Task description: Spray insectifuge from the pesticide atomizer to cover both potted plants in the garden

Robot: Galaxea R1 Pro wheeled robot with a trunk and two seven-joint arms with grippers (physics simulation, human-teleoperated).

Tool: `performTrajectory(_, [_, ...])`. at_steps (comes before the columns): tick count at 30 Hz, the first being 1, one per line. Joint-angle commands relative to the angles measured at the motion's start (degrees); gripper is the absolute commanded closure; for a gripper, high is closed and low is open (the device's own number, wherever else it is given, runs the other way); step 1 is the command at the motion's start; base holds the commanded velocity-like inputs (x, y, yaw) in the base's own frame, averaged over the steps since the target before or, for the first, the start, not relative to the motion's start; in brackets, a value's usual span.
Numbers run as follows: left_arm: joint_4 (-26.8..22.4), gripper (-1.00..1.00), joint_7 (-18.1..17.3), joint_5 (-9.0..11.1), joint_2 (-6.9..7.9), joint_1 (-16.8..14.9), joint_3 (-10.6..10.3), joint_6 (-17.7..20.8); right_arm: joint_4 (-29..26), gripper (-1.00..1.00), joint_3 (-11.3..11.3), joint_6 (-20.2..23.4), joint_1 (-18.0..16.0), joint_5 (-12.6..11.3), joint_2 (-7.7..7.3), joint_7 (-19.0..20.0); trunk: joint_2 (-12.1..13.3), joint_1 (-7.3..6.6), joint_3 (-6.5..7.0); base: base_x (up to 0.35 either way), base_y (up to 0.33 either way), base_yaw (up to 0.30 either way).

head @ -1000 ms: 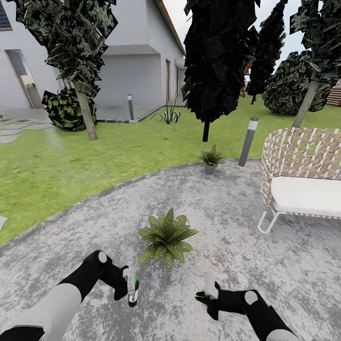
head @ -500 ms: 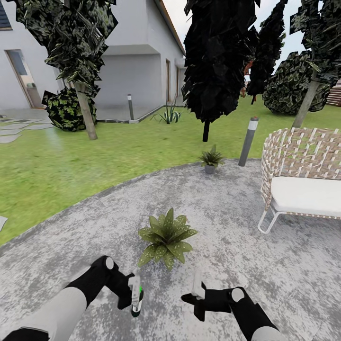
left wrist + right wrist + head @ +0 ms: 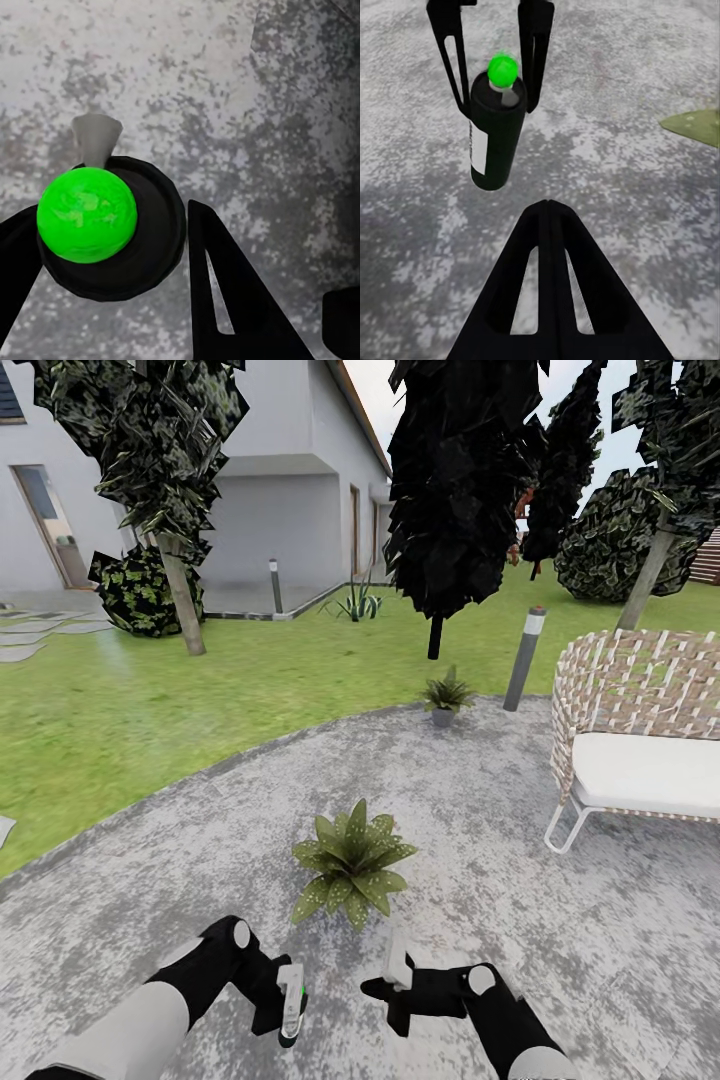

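left gripper [image 3: 290, 1008] clasping pesticide atomizer [image 3: 495, 135], potted plant [image 3: 352, 860] near

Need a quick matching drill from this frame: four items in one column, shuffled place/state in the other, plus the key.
Items
1. pesticide atomizer
2. near potted plant
3. far potted plant
4. right gripper

Places/states
A. at the patio's far edge, near the grey bollard lamp
B. mid-patio, just ahead of both arms
C. shut, holding nothing, facing the bottle
D. clamped between the fingers of the left gripper

Pairs: 1-D, 2-B, 3-A, 4-C
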Motion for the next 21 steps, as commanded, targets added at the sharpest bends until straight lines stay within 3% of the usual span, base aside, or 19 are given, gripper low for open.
performTrajectory(1, [-0.04, 1.0, 0.01, -0.29, 0.0, -0.01, -0.12, -0.49, -0.06, 1.0, -0.48, -0.18, -0.13, 0.4, 0.12, 0.33, -0.02, -0.01, -0.05, 0.0, 0.0, 0.0])
performTrajectory(8, [0.0, 1.0, 0.21, -0.29, -0.05, 0.0, -0.13, -0.41, -0.02, 1.0, -0.48, -0.21, -0.66, 0.4, 0.31, 0.33, -0.02, -0.01, -0.05, 0.0, 0.0, 0.0])
performTrajectory(13, [0.01, 1.0, 1.99, -0.54, -2.44, 0.0, -0.18, -0.25, 0.41, 1.0, -0.48, -0.21, -0.67, 0.46, 0.31, 0.28, -0.02, -0.01, -0.05, 0.0, 0.0, 0.0])
performTrajectory(21, [0.0, 1.0, 4.45, -0.51, -4.64, 0.08, -0.2, 0.11, 0.46, 1.0, -0.48, -0.21, -0.68, 0.43, 0.31, 0.24, -0.02, -0.01, -0.05, 0.0, 0.0, 0.0])
